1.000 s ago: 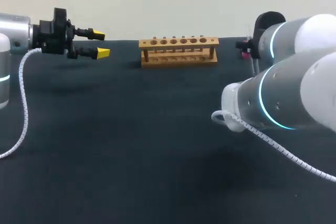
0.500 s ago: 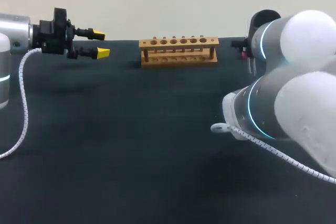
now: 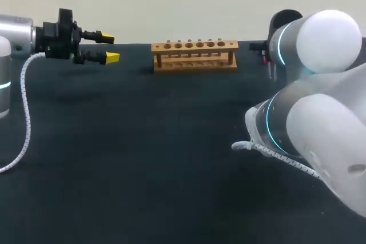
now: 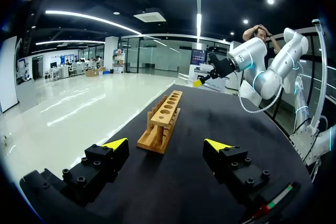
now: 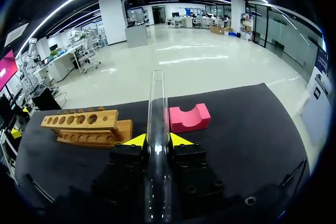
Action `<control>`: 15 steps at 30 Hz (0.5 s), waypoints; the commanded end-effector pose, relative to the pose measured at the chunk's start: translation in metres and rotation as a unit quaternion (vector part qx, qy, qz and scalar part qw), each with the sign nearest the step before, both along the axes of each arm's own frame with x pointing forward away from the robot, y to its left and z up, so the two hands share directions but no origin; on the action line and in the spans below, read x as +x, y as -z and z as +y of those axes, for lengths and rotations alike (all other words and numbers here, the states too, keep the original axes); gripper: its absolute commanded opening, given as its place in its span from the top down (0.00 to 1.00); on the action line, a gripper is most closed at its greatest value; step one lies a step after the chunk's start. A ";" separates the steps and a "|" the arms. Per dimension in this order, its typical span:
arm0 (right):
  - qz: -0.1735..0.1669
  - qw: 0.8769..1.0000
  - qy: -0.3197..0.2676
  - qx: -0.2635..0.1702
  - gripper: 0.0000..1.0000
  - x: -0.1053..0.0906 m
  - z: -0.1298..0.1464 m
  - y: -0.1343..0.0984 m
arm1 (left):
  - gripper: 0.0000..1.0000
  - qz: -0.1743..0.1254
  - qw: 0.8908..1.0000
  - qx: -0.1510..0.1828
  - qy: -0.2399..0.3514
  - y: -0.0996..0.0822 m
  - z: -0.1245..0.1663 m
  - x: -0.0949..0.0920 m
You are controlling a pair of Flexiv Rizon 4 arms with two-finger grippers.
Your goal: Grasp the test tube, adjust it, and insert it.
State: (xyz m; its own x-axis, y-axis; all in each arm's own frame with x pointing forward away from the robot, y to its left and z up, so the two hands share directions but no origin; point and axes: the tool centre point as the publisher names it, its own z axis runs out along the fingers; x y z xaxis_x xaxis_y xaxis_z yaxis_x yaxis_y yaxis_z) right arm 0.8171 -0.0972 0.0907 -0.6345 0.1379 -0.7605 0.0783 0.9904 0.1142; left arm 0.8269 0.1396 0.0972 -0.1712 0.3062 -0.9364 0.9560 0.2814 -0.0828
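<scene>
My left gripper [image 3: 110,48] hangs over the far left of the table [image 3: 143,158], close to its far edge; its fingers stand wide apart and grip nothing. The wooden rack [image 3: 194,55] stands in the middle along that same far edge, well apart from the left gripper; in the left wrist view it lies ahead, in line with the gap between the fingers. From the rack toward the near edge the dark tabletop runs broad; my right arm [image 3: 320,112] fills the right side of the head view and hides its own gripper there.

In the right wrist view the right gripper [image 5: 156,140] is closed on the test tube [image 5: 156,103], one yellow tip pressing each side. The tube is clear glass, straight and slim; it runs out ahead along the fingers, open mouth at the far end. Beyond it on the table the rack lies to one side and a pink block [image 5: 189,117] to the other; the block sits near the table's far edge.
</scene>
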 end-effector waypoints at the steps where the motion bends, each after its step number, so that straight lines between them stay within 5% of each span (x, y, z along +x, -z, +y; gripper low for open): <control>1: -0.010 1.000 0.014 -0.008 1.00 -0.009 0.017 -0.004 | 0.00 -0.002 1.000 -0.001 0.000 0.001 0.001 -0.001; 15: -0.027 1.000 0.013 -0.008 1.00 -0.023 0.077 -0.009 | 0.00 -0.002 1.000 -0.001 0.000 0.001 0.001 -0.001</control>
